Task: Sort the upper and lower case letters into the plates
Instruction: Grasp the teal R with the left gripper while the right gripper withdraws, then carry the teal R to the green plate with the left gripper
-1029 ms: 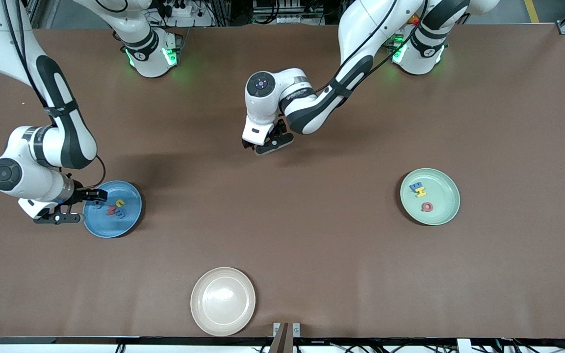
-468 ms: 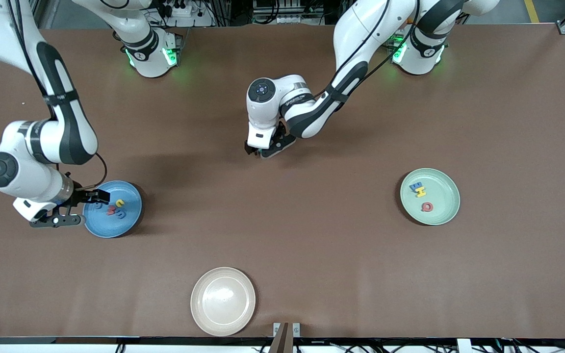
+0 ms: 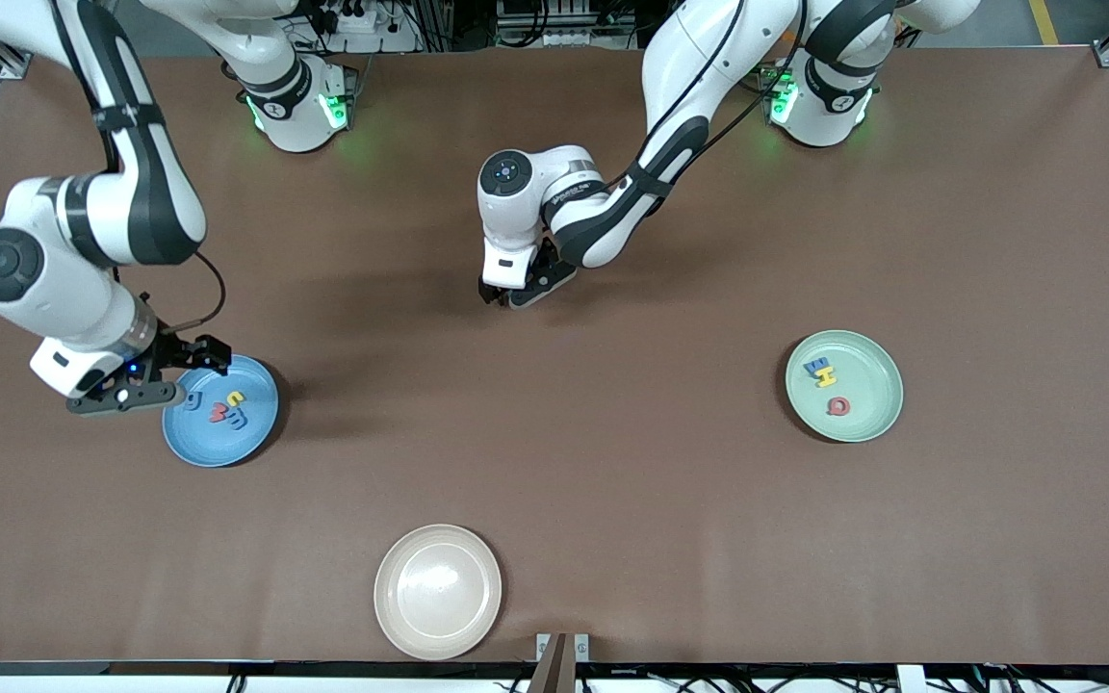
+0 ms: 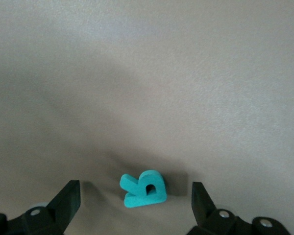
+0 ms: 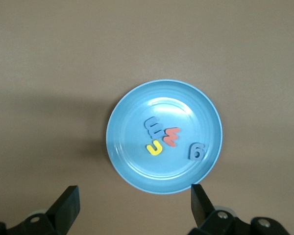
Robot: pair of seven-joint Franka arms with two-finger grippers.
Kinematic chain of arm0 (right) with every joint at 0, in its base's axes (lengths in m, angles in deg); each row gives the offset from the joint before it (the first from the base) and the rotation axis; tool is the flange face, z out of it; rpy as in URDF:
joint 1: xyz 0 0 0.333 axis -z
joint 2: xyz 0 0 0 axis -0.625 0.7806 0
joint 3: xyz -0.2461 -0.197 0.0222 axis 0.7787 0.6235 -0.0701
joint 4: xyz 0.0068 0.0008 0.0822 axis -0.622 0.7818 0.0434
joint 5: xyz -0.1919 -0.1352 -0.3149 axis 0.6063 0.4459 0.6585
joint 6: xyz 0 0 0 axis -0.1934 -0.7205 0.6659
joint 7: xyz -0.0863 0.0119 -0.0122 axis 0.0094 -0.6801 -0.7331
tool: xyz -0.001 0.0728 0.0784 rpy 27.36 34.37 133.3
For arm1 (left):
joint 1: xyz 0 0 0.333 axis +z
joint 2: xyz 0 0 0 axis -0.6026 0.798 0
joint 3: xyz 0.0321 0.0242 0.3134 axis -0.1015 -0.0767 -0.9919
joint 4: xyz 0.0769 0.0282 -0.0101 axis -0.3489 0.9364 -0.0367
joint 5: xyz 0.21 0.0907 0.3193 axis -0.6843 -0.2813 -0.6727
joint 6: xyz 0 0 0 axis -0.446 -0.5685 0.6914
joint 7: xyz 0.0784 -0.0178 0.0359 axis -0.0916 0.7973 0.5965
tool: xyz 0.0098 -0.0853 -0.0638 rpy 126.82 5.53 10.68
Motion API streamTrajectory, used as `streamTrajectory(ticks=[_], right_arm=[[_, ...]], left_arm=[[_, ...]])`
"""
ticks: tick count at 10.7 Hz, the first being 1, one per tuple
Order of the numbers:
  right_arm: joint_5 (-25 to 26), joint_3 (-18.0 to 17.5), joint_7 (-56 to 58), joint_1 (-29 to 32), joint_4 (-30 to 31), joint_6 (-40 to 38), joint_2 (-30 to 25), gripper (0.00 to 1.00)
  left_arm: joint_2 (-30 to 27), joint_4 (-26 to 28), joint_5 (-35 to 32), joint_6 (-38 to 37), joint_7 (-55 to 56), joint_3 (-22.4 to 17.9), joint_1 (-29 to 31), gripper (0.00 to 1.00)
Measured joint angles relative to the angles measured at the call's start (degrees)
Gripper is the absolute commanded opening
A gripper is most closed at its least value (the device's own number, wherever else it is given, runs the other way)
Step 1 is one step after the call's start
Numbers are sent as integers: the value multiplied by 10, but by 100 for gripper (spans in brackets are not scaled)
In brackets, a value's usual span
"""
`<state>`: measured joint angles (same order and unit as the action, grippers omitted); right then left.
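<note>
Hovering low over bare table (image 3: 612,462) near its middle, left gripper (image 3: 513,295) spread wide, nothing held; in the left wrist view, teal letter (image 4: 143,189) lying flat between the two fingertips (image 4: 68,198), touching neither. In the front view, that letter hidden under the gripper. Right gripper (image 3: 155,377) up in the air over the edge of the blue plate (image 3: 256,428) at the right arm's end of the table, jaws wide, empty; fingers (image 5: 67,205) cut off at the frame edge in the right wrist view. Inside the blue plate (image 5: 132,161), four letters: blue one (image 5: 155,126), red one (image 5: 172,136) and yellow one (image 5: 155,147) clustered and touching, a second blue one (image 5: 196,151) just apart; case hard to make out. Green plate (image 3: 877,404) toward the left arm's end, holding three letters: blue (image 3: 815,366), yellow (image 3: 825,376), red (image 3: 838,406), shapes too small to read surely. Beige plate (image 3: 438,591) nearest the front camera, holding nothing.
</note>
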<state>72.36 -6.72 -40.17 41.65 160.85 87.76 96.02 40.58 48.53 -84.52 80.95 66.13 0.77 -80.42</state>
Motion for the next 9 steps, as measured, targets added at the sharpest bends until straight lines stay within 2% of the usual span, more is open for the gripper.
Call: streamTrajectory(ticks=[1, 2, 4, 5, 6, 7, 8, 9], right_arm=[[0, 0, 0, 0, 13, 0, -17, 100], [0, 0, 0, 0, 25, 0, -33, 100], [-13, 0, 0, 0, 46, 0, -67, 100], [-26, 0, 0, 0, 52, 0, -80, 100], [-41, 0, 0, 0, 52, 0, -88, 100], [-50, 0, 0, 0, 47, -3, -92, 100], [-54, 0, 1, 0, 33, -19, -95, 100], [-56, 0, 10, 0, 11, -45, -97, 100]], left_arm=[[2, -3, 0, 0, 0, -1, 0, 89], [4, -4, 0, 0, 0, -1, 0, 85], [5, -5, 0, 0, 0, -1, 0, 69], [5, -6, 0, 0, 0, -1, 0, 56], [5, -6, 0, 0, 0, -1, 0, 35], [5, -6, 0, 0, 0, -1, 0, 8], [4, -7, 0, 0, 0, -1, 0, 0], [4, -9, 0, -1, 0, -1, 0, 0]])
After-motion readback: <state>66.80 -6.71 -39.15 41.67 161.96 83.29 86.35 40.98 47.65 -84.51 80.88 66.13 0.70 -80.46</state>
